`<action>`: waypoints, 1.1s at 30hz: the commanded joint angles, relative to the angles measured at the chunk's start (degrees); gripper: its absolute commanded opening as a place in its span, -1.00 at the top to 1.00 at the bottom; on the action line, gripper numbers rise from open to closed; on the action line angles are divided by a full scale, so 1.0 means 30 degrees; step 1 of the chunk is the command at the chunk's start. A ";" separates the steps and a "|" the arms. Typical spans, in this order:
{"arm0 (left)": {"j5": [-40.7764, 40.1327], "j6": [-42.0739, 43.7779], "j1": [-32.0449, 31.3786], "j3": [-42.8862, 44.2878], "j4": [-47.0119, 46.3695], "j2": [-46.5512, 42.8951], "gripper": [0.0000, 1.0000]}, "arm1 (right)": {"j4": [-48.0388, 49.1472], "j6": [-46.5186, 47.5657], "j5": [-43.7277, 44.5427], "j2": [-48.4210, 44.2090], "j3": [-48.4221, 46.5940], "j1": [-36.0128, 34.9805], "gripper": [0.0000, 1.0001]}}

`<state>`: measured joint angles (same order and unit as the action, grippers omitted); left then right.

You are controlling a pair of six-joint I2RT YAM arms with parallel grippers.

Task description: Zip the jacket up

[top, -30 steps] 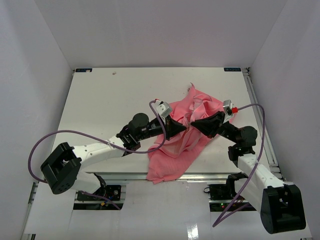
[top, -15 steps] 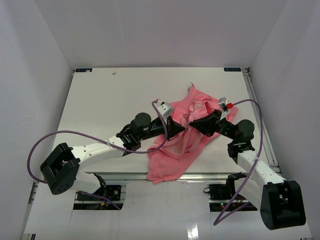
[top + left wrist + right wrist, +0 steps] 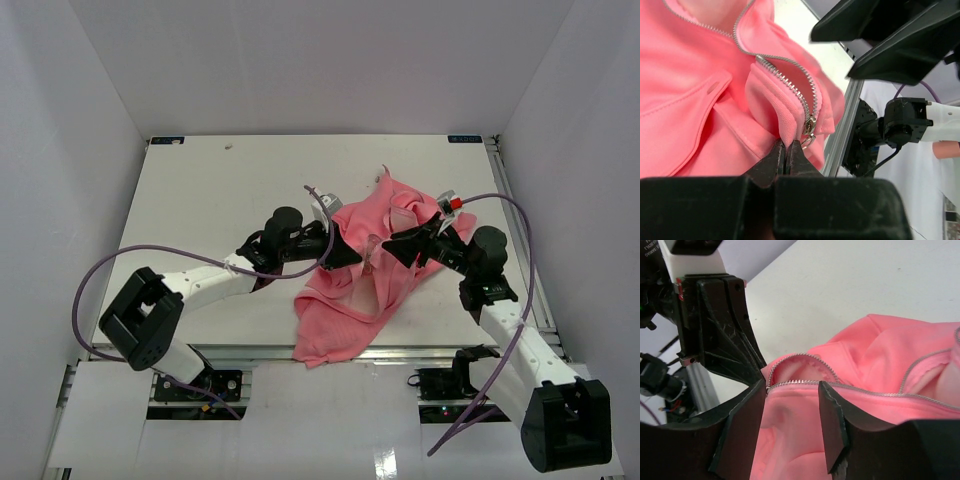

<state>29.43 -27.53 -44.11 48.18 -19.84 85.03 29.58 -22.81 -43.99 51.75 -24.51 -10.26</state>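
Table (image 3: 200, 190): left pincer (image 3: 786, 152) clamps jacket (image 3: 345, 310); right pincer (image 3: 792, 390) agape around zipper (image 3: 805, 384).

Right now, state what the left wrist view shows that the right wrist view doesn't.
Left wrist only: the zipper slider, with the left gripper shut on the jacket edge right beside it. Right wrist only: the zipper teeth passing between the fingers of the open right gripper. Both: pink fabric, zipper teeth, and the opposite gripper.

Jacket (image 3: 372, 290) on right half of table (image 3: 215, 195); left pincer (image 3: 357, 259), right pincer (image 3: 390, 247) above.
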 commanded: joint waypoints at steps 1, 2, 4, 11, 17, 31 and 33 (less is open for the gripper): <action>0.2482 -0.1083 0.0427 -0.0101 -0.0643 0.0661 1.00 | -0.4588 0.2669 0.2571 -0.1162 -0.1819 -0.0118 -0.12; 0.2521 -0.1000 0.0434 -0.0018 -0.0531 0.0705 1.00 | -0.5656 0.3506 0.3487 -0.1373 -0.2304 -0.0215 -0.15; 0.2463 -0.0835 0.0459 0.0156 -0.0194 0.0698 1.00 | -0.7519 0.4853 0.5698 -0.1471 -0.2962 -0.0882 -0.16; 0.2287 -0.0781 0.0643 -0.0016 -0.0245 0.0563 1.00 | -1.1541 0.5750 1.0885 -0.1463 -0.5328 -0.5892 -0.01; 0.2297 -0.0813 0.0669 -0.0058 -0.0191 0.0513 1.00 | -1.0346 0.4677 1.0759 -0.3745 -0.3171 -0.7999 0.22; 0.2254 -0.0930 0.0681 0.0181 -0.0043 0.0971 1.00 | -0.9202 0.1356 1.3544 -0.4681 -0.0702 -1.0173 -0.06; 0.2165 -0.0930 0.0698 0.0190 0.0013 0.0936 1.00 | -0.8829 0.1357 1.3756 -0.4584 -0.0420 -1.0211 -0.06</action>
<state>36.02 -30.47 -42.44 48.18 -19.88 87.90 -2.12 -16.55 -6.84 38.59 -26.81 -40.54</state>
